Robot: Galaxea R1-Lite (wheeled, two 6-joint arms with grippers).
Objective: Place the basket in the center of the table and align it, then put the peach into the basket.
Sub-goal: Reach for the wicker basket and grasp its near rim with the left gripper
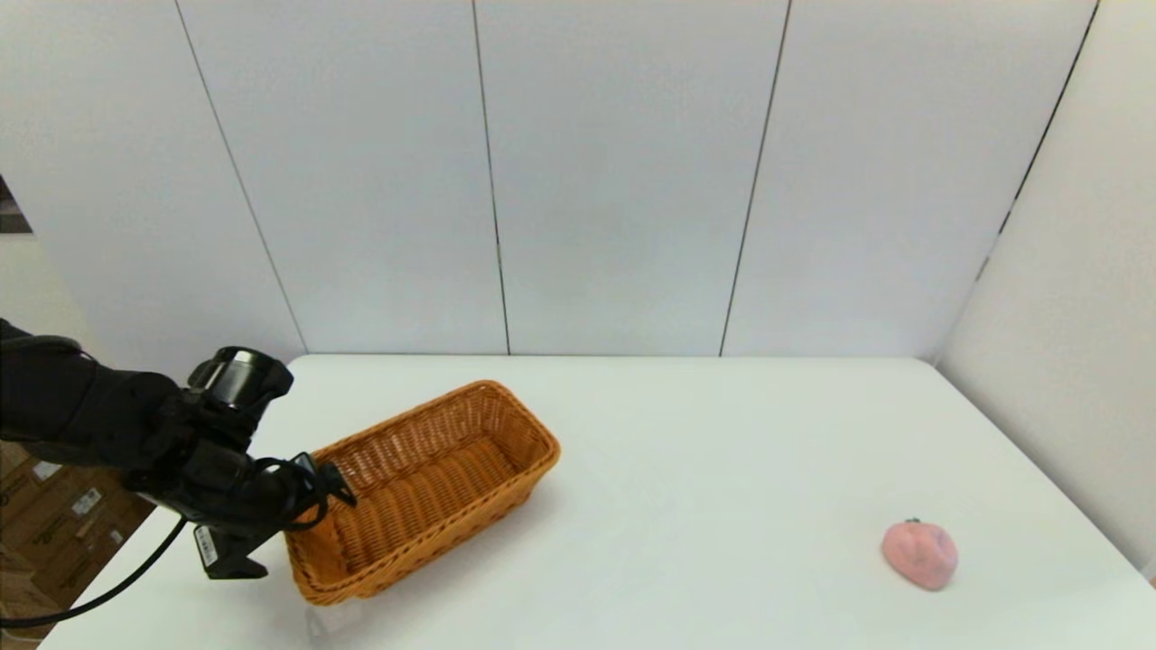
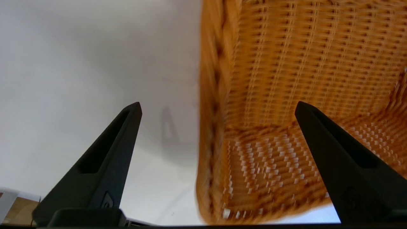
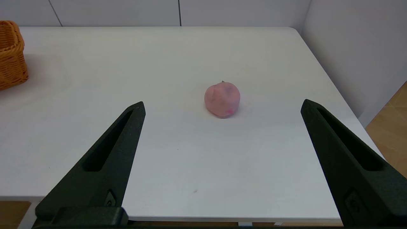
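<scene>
Basket [image 1: 424, 492]: it sat on the robot's left side of the counter [image 1: 722, 469], near the front-left corner and turned at a slant to the edges, so it was neither centred nor squared up; nothing lay inside it

Left tool [image 1: 321, 483]: it was at the basket's near-left end with its black fingers [image 2: 108, 159] spread wide; in the left wrist view one finger stood outside the braided rim [image 2: 216, 95] and the other over the woven interior, so the end wall lay between them, not yet pinched

Why held so: straddling the end wall looked like the set-up for clamping the rim, which would give a firm hold for dragging and turning the basket toward the middle

Peach [image 1: 919, 554]: it rested alone on the robot's right side of the counter, near the front edge and well apart from the basket, its small dark stem pointing away from the robot

Right tool [image 3: 222, 109]: it was out of the head view, hanging back by the near edge of the counter; its fingers were wide apart with nothing between them, aimed at the peach but well short of it

Why waiting: the peach's destination was not yet in place, so the right arm appeared to be idle until the basket was set

Stage: judged as the first step, basket positioning, with the grasp still to be closed
</scene>
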